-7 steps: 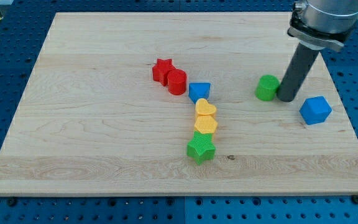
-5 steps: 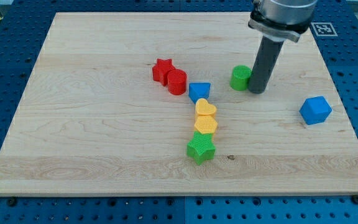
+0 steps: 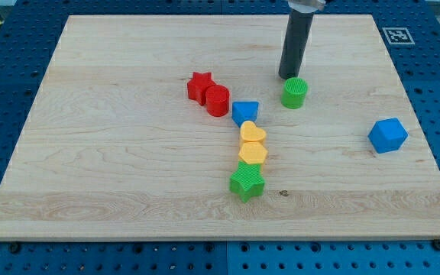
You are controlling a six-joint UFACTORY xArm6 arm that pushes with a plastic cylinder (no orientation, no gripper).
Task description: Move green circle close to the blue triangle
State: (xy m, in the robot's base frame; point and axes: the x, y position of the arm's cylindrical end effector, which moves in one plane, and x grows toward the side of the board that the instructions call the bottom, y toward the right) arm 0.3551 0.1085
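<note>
The green circle (image 3: 294, 92) stands on the board right of centre. The blue triangle (image 3: 244, 112) lies a short way to its left and slightly lower, with a gap between them. My tip (image 3: 289, 76) is just above the green circle toward the view's top, slightly to its left, close to it or just touching its top edge. The rod rises out of the view's top.
A red star (image 3: 199, 85) and red circle (image 3: 218, 100) sit left of the blue triangle. A yellow heart, a yellow hexagon and a green star (image 3: 247, 182) run in a column below the triangle. A blue cube (image 3: 388, 135) lies at the right.
The green circle was pushed leftward from near the blue cube toward the blue triangle. My tip moved from the circle's right side to just above it.
</note>
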